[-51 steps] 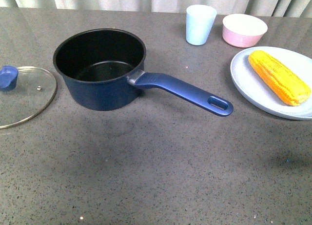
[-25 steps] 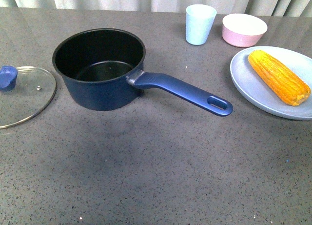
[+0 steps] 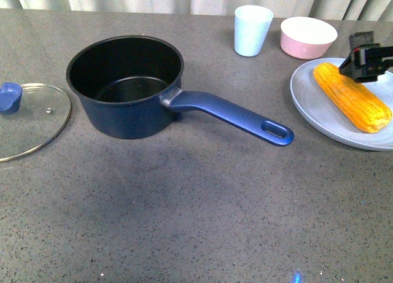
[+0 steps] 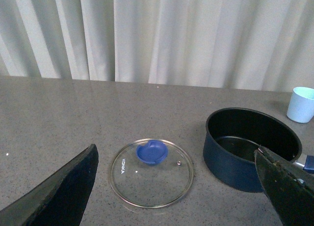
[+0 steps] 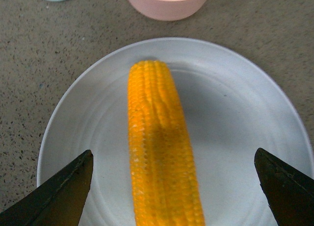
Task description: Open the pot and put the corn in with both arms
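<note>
The navy pot [image 3: 126, 118] stands open at left of centre, black inside empty, its long handle [image 3: 228, 114] pointing right and toward me. Its glass lid [image 3: 31, 120] with the blue knob [image 3: 10, 97] lies flat on the table at the far left. The corn [image 3: 351, 96] lies on a pale plate [image 3: 314, 111] at the right. My right gripper [image 3: 368, 61] is open above the cob's far end; in the right wrist view the gripper [image 5: 174, 151] straddles the corn [image 5: 159, 152] without touching it. My left gripper [image 4: 175, 150] is open and empty, short of the lid [image 4: 147, 179] beside the pot [image 4: 235, 162].
A pale blue cup [image 3: 252, 30] and a pink bowl [image 3: 308, 37] stand at the back, just behind the plate. Both also show in the right wrist view, the bowl [image 5: 167, 3] close to the plate's rim [image 5: 235, 118]. Curtains hang behind the table.
My right gripper has come into the front view at the right edge, over the far end of the corn. The pot, lid and corn have not moved.
</note>
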Motion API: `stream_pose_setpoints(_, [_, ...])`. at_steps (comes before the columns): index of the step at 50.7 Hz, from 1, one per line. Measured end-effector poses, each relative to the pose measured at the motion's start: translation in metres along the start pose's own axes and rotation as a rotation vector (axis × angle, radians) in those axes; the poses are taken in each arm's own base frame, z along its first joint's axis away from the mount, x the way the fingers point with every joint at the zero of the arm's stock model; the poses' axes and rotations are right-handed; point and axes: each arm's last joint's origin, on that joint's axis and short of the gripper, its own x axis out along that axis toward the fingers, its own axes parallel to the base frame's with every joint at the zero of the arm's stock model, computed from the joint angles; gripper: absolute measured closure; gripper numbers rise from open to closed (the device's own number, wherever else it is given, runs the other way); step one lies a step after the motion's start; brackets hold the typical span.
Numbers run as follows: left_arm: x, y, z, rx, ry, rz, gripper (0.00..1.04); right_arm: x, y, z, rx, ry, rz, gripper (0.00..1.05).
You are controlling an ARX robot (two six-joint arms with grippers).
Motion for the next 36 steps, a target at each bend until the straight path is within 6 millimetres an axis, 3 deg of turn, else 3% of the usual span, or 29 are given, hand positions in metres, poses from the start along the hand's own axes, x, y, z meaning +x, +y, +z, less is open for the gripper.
stream_pose_setpoints(11, [0.000, 0.000, 0.000, 0.000, 0.000, 0.000, 0.09, 0.027, 0.015, -0.013, -0.011, 0.073, 0.026, 0.09])
stream_pose_setpoints(31, [0.000, 0.000, 0.000, 0.000, 0.000, 0.000, 0.09, 0.035, 0.009, -0.028, 0.025, 0.101, 0.017, 0.09])
stream_pose_setpoints(36, [0.000, 0.000, 0.000, 0.000, 0.000, 0.000, 0.09, 0.037, 0.008, -0.035, 0.042, 0.116, 0.016, 0.25])
